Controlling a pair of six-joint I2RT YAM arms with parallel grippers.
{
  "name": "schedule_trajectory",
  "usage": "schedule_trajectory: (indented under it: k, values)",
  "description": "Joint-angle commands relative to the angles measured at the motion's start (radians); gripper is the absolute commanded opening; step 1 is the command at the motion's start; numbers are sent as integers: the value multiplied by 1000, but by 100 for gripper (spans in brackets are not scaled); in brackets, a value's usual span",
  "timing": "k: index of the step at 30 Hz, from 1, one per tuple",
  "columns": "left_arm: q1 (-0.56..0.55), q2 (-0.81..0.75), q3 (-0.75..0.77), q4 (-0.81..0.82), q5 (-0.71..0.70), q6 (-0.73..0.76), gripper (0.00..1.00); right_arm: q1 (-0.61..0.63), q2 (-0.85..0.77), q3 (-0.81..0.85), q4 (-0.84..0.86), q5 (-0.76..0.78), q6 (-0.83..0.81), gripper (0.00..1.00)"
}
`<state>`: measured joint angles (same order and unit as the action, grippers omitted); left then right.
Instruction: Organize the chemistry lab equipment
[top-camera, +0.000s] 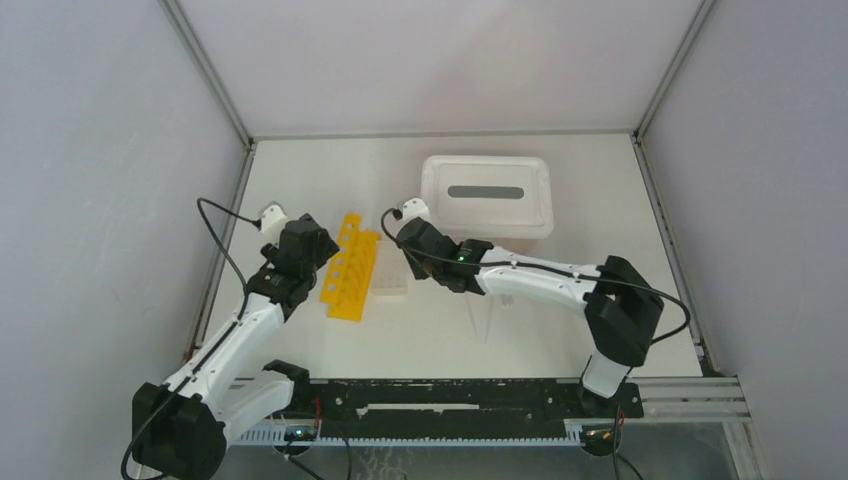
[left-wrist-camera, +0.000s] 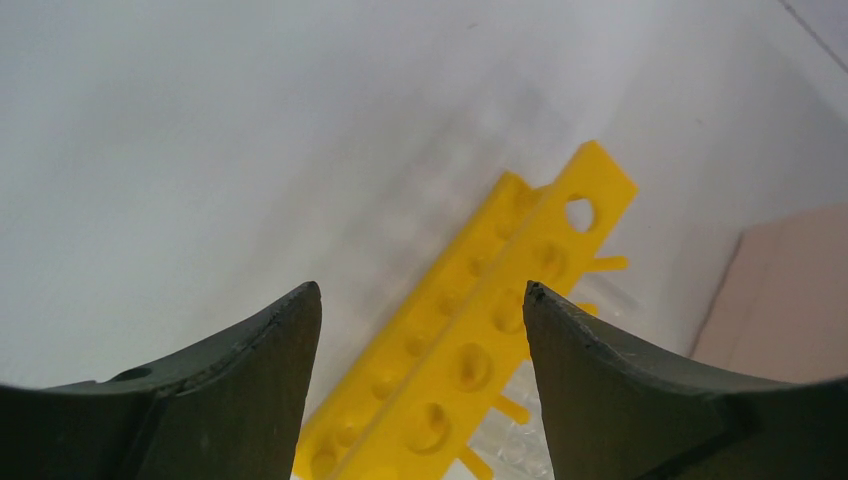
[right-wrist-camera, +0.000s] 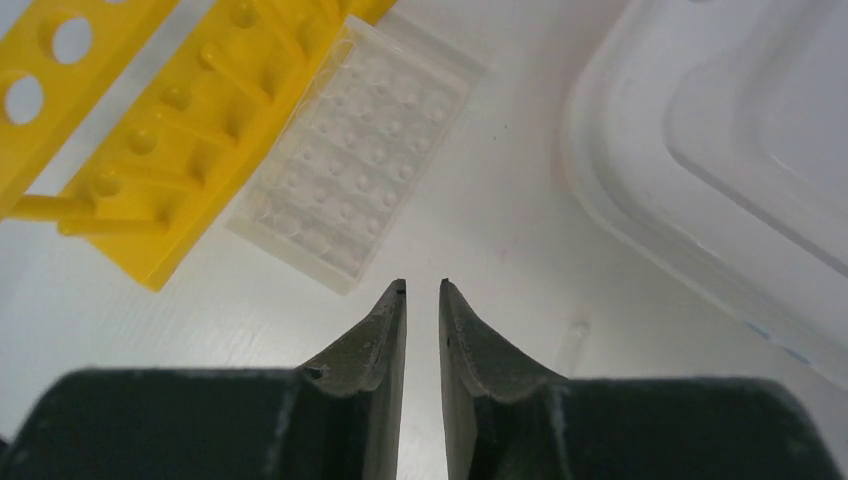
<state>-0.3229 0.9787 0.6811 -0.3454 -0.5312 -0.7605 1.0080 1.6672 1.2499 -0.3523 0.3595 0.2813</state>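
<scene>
**Yellow rack and clear grid rack lie side by side between two empty claws**

Yellow plastic, the tube rack (top-camera: 350, 268) lies on the white table (top-camera: 300, 170), long axis running from 12 to 6 o'clock in the top view. The small clear grid rack (top-camera: 390, 281) sits just beside it at 3 o'clock. The left gripper (left-wrist-camera: 420, 295) hovers at the yellow rack's 9 o'clock side, its claw spread wide and holding nothing. The right gripper (right-wrist-camera: 422, 285), at about 2 o'clock from the grid rack, has its fingers almost pressed together, with a thin slit between them and nothing pinched. Thin clear droppers (top-camera: 488, 322) lie at 4 o'clock from the grid rack. The white lid (top-camera: 487, 192) is at 1 o'clock.
</scene>
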Motion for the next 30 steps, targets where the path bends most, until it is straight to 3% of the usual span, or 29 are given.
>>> schedule_trajectory:
  k: [1,10,22,30]
  values:
    - [51,-64,-96,131,14,-74,78,10,52,36,183,90,-116,24]
    - [113,3,-186,289,83,-153,78,-63,198,89,223,150,-206,23]
    - [124,240,-101,411,203,-158,77,-203,235,98,240,157,-226,23]
    - [123,347,-3,436,286,-80,76,-306,244,114,246,143,-209,23]
